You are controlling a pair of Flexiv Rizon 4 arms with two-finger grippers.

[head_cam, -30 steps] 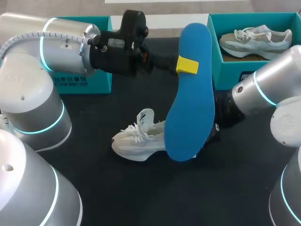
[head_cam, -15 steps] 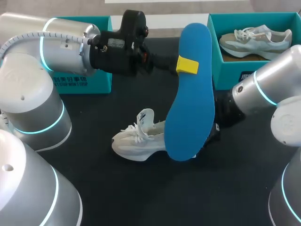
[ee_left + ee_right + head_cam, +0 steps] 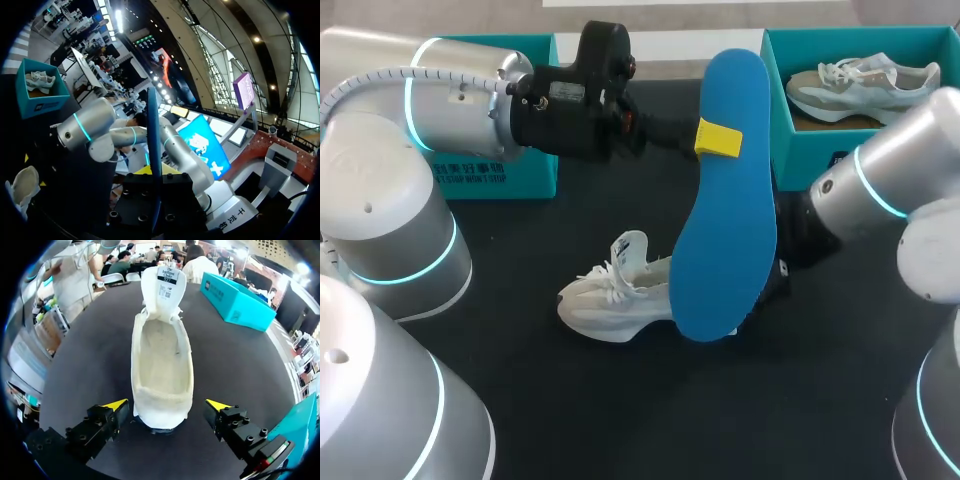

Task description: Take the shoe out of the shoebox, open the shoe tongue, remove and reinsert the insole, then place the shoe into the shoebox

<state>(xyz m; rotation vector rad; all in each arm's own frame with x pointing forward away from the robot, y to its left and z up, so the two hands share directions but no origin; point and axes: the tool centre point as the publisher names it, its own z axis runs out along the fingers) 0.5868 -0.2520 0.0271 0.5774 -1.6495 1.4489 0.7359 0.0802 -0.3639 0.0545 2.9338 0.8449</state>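
Head view: high behind, looking down. Right wrist: close above shoe (image 3: pixel 161 370), shared with head. Left wrist: along insole (image 3: pixel 154 150), outward.

In the head view the blue insole (image 3: pixel 725 200) covers the heel half of the white shoe (image 3: pixel 610 290) and part of the right gripper (image 3: pixel 167 405). Of the left gripper (image 3: pixel 718 140) one yellow fingertip (image 3: pixel 720 138) shows; the other is behind the insole. The left shoebox (image 3: pixel 510 172), at the far left corner of the table (image 3: pixel 620 420), is mostly behind the left arm (image 3: pixel 460 100). The right shoebox (image 3: pixel 800 150), at the far right corner, is partly cut off. In the left wrist view the black rim cuts off the shoe.
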